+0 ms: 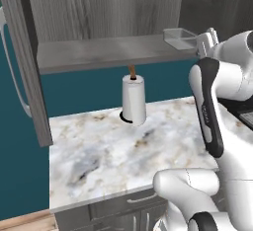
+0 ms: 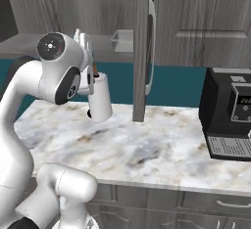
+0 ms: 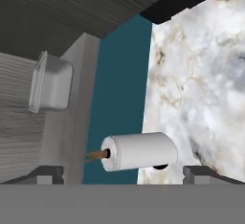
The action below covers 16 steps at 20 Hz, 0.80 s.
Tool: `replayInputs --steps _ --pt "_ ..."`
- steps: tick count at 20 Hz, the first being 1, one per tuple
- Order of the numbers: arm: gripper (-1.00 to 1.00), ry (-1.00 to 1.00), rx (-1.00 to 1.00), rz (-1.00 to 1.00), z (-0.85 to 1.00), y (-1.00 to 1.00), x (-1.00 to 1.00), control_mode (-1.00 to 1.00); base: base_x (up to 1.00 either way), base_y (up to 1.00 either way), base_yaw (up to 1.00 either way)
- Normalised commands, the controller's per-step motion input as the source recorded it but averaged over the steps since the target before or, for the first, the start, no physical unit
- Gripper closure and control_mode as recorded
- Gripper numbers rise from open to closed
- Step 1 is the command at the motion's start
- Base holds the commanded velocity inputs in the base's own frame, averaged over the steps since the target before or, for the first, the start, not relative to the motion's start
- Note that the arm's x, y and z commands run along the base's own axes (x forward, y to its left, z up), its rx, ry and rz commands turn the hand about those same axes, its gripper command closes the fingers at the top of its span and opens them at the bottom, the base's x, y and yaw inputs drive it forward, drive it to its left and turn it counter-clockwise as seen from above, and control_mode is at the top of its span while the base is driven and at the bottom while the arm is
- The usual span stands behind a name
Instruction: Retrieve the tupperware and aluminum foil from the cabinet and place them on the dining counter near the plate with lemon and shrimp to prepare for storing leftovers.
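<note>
The cabinet (image 1: 106, 52) stands open above the desk (image 1: 118, 146), its shelf roughly level with the tool and its door (image 2: 142, 52) swung out to the tool's right as the right base view shows it. The marble desk lies below the tool, and this is not the dining counter, so the carry has not begun. A black coffee machine (image 2: 228, 113) sits on the desk well off to the tool's right, past the door. A paper-towel roll (image 1: 134, 99) stands upright on the desk below the tool, just under the shelf's front edge. The tupperware (image 1: 180, 38) rests on the shelf close to its front edge, just ahead of the tool and apart from it. The tool (image 3: 123, 170) is spread wide and holds nothing; its two tips frame the roll in the hand view, with the tupperware off toward the upper left there. No foil box can be made out on the shelf. The risks, as I judge them: the hand looks aimed lower than the shelf, so a straight advance could strike the shelf edge or knock the roll over; the shallow clear tub could slide back or tip off the edge if one fingertip nudges it first; and the open door stands near enough to catch the elbow.
</note>
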Motion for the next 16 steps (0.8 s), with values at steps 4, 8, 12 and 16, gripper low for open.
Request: replayInputs --steps 4,8,12,16 --pt "-1.0 0.0 -0.21 0.0 0.03 0.0 0.32 -1.0 0.0 0.0 0.0" --pt "-1.0 0.0 -0.26 0.0 0.0 0.0 0.33 -1.0 0.0 0.0 0.0" --pt "-1.0 0.0 -0.25 0.0 0.0 0.0 0.32 -1.0 0.0 0.0 0.0" --pt "-1.0 -0.03 -0.11 -0.03 0.0 -0.03 0.3 -1.0 0.0 0.0 0.0"
